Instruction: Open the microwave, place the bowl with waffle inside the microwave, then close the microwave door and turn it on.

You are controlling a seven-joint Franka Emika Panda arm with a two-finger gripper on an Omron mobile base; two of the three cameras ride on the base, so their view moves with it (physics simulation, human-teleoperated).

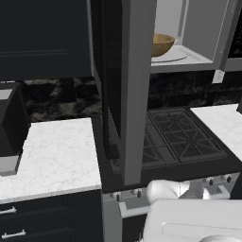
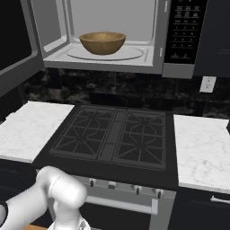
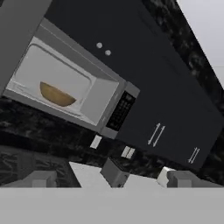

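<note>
The microwave (image 2: 184, 36) hangs above the stove with its cavity showing. The microwave door (image 1: 127, 85) is swung out wide and stands edge-on in the left base view; it also shows as the dark panel (image 2: 18, 40) at the left. The tan bowl (image 2: 102, 42) sits on the round turntable inside the microwave (image 3: 122, 109), and it appears again as the bowl (image 1: 161, 44) and the bowl (image 3: 56, 94). The waffle is hidden below the bowl's rim. My gripper (image 3: 113, 180) is open and empty, low and well away from the microwave, looking up at it.
A black gas stove (image 2: 117, 134) lies under the microwave, with white marble counters to its left (image 2: 31, 130) and right (image 2: 202, 148). A black boxy appliance (image 1: 12, 123) stands on the left counter. Dark cabinets (image 1: 42, 38) flank the microwave.
</note>
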